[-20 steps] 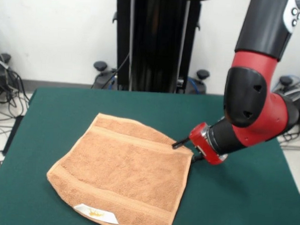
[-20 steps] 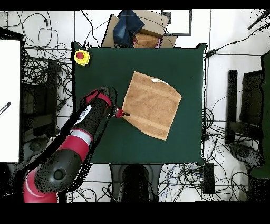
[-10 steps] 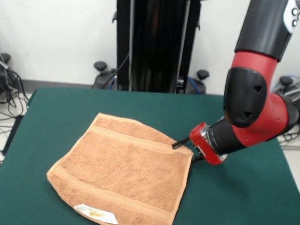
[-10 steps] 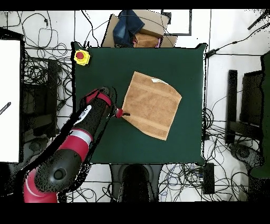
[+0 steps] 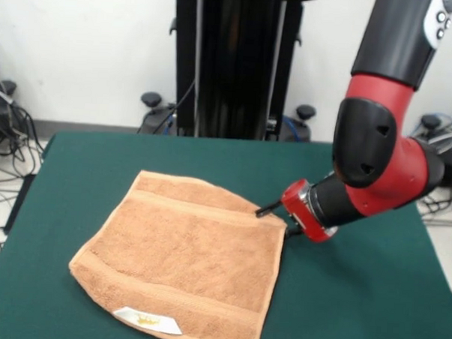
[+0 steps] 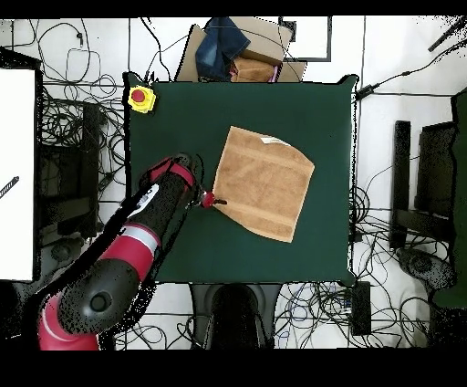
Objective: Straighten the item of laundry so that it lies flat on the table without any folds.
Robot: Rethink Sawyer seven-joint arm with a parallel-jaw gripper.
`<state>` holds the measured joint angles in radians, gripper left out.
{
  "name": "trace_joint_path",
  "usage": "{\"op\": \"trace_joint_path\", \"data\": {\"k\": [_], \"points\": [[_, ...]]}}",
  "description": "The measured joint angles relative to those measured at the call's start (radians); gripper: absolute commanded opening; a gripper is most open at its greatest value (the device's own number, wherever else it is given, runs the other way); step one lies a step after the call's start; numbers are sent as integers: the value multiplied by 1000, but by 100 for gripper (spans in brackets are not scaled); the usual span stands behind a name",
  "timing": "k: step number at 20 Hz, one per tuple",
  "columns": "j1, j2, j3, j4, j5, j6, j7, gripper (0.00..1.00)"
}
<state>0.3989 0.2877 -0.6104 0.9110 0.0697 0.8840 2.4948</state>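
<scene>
The orange-tan towel (image 5: 184, 258) lies spread and nearly flat on the green table (image 5: 355, 295), turned diamond-wise, with its white label (image 5: 148, 320) on the near edge. My gripper (image 5: 275, 220) is at the towel's right corner, low over the table. One finger (image 5: 265, 211) lies on top of the corner and the other goes under the edge, but it is not shut on the corner. In the overhead view the gripper (image 6: 212, 198) is at the left corner of the towel (image 6: 264, 183).
A yellow box with a red button (image 6: 140, 98) sits at one table corner. A cardboard box with dark cloth (image 6: 237, 50) stands beyond the table's edge. The black pedestal (image 5: 234, 65) rises behind the table. Cables lie on the floor all round.
My gripper has shifted slightly left and away from the camera, and the towel's right corner has slid the same way with it.
</scene>
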Motion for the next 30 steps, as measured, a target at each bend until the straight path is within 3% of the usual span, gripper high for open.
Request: {"op": "trace_joint_path", "data": {"k": [12, 30], "points": [[28, -17, 2, 87, 0, -69, 0, 100], [30, -27, 12, 109, 10, -78, 0, 100]]}}
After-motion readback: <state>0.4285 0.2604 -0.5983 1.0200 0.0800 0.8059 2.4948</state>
